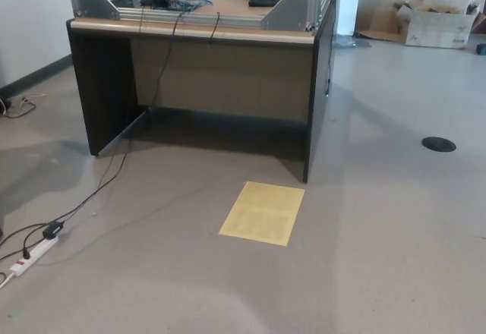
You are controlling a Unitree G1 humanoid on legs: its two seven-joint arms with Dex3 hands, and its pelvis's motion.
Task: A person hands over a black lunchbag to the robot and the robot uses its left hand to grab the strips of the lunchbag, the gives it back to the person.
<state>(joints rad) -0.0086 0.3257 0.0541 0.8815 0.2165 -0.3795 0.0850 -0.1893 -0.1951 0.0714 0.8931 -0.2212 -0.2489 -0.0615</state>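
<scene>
No black lunchbag shows in the head view, and no person is in sight. Neither of my hands nor any part of my arms appears. The picture holds only the room: a grey floor and a dark desk (205,83) straight ahead.
The desk carries a metal frame (296,7) and cables. A yellow sheet (263,212) lies on the floor before it. A power strip (32,256) with black cords trails at the lower left. A cardboard box (437,23) stands at the far right, and a round floor cover (438,145) lies nearer.
</scene>
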